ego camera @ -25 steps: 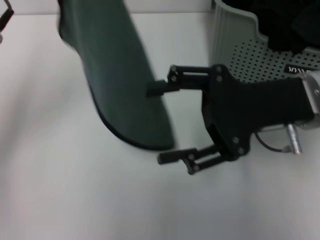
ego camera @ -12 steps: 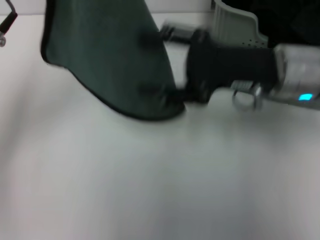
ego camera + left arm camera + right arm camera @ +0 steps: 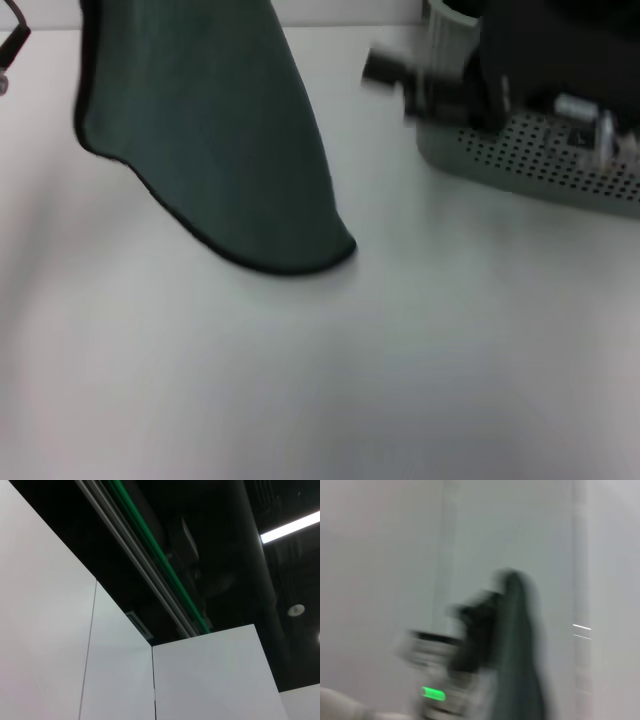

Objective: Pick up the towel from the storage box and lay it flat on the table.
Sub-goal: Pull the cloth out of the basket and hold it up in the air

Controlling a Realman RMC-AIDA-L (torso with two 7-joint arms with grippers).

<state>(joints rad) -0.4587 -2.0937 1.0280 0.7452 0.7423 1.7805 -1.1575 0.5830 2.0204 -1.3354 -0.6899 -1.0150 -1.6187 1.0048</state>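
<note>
White table (image 3: 300, 380) is mostly bare, towel (image 3: 210, 140) hangs teal-side out above it, held from somewhere out of frame. Right gripper (image 3: 400, 70) is blurred by the storage box (image 3: 540, 160), can't tell its jaws. Risk: towel lands folded if only one corner's held.

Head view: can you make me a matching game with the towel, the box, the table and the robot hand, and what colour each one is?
Things:
1. towel
2. storage box
3. table
4. right gripper

Colours:
A. plain white
B. black
C. dark green
D. grey-green with little holes

Pairs: 1-C, 2-D, 3-A, 4-B
</note>
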